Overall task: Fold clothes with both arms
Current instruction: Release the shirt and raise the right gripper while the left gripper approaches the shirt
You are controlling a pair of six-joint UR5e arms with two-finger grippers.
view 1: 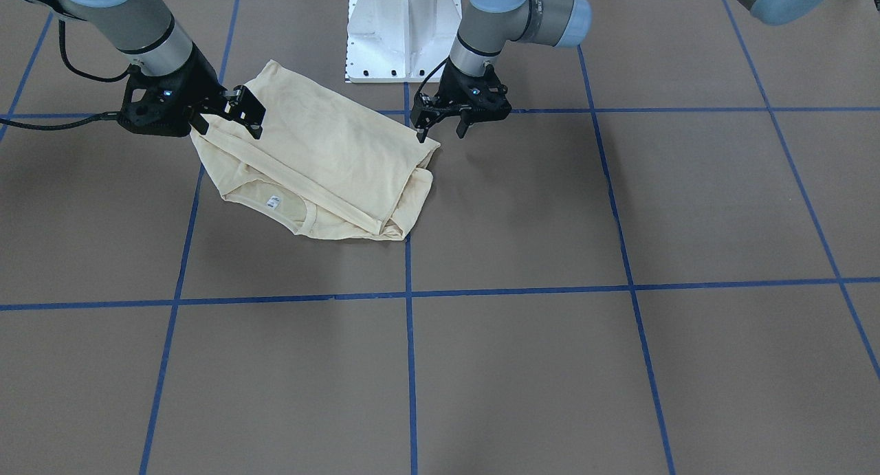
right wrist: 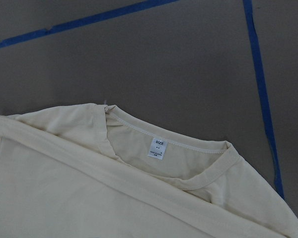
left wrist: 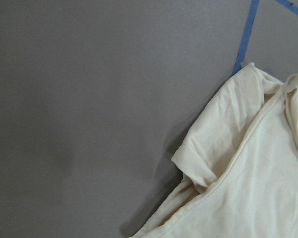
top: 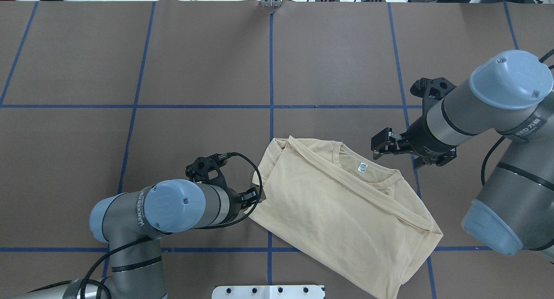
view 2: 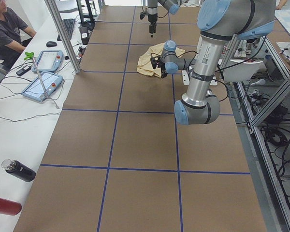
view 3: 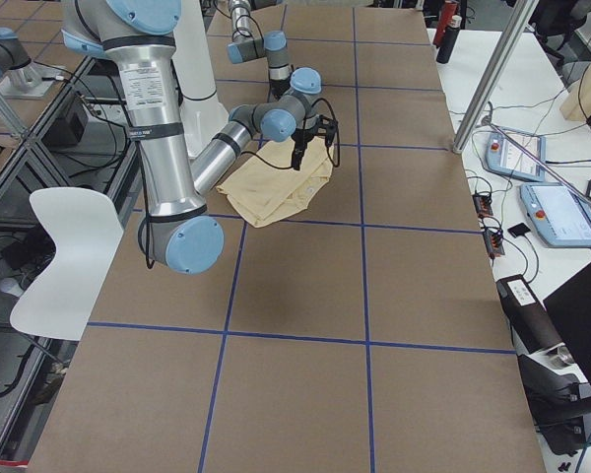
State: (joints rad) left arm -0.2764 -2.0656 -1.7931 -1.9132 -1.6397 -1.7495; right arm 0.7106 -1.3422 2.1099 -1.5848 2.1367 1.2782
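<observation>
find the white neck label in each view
Front-facing: label, lower left of the shirt.
Overhead: label, upper right of the shirt.
Exterior left: too small to tell.
Exterior right: too small to tell.
Left wrist: not in it.
Right wrist: label, centre.
Shared landmark: the collar around it.

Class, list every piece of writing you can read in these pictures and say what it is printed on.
"SIZE": neck label of the T-shirt; the smaller lines below it are too small to read.
"WANZEED": band on the left arm.
Similar marking, only partly legible: right arm.
</observation>
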